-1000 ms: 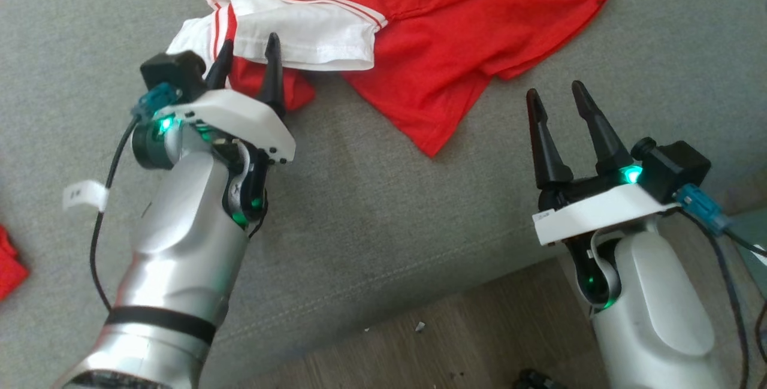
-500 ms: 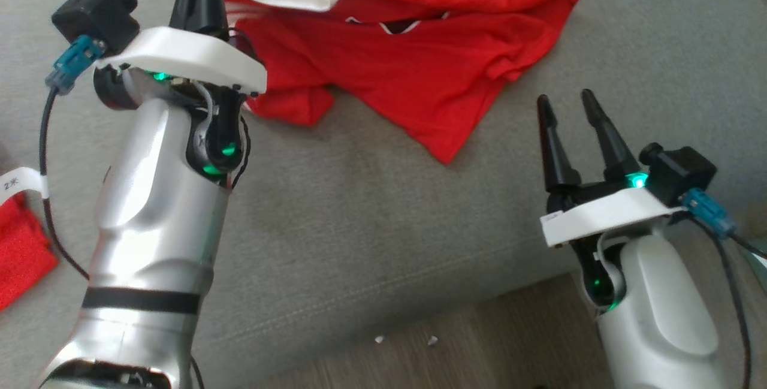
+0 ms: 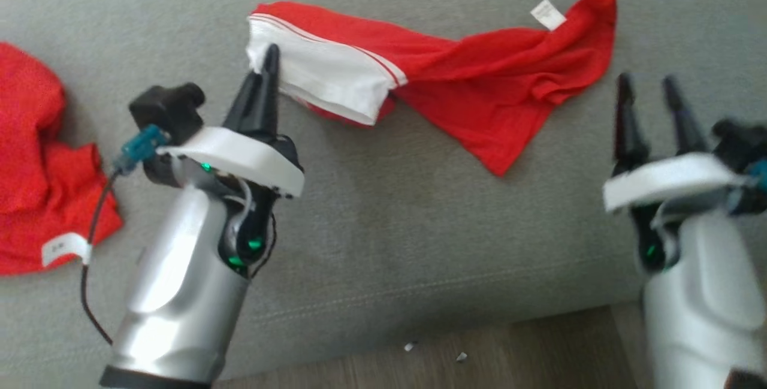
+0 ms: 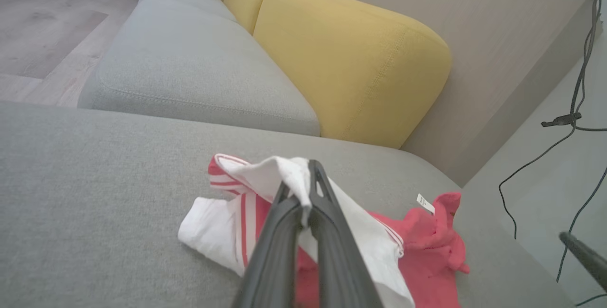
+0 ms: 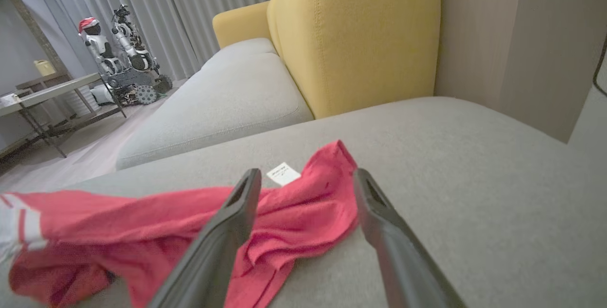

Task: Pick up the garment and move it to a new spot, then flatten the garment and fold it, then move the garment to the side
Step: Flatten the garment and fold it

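Item 1, garment [image 3: 479, 65]: red, with a white sleeve trimmed in red stripes. It lies rumpled on the grey cushion [image 3: 371, 209], running from the white end on my left to a red corner on my right. A white label [image 3: 547, 14] sits near that red corner.

Item 2, my left gripper [image 3: 269, 56]: jaws pressed together, pinching the edge of the white sleeve. From the left wrist, the white cloth rises in a small peak between my fingertips. The rest of the garment drapes below them onto the cushion.

Item 3, my right gripper [image 3: 647, 80]: jaws wide, holding nothing. It sits near the garment's red end, apart from it, toward the cushion's front right. From the right wrist, the red end and the label show between and beyond my two fingers. Whether this gripper touches the cushion I cannot tell.

Item 4, red cloth [image 3: 36, 167]: a second heap on the cushion at my far left, well apart from the garment.

Item 5, backrest [image 4: 351, 61]: yellow, upright behind the cushion.

Item 6, floor [image 3: 479, 347]: wood, along the cushion's front edge, with a few pale crumbs on it.
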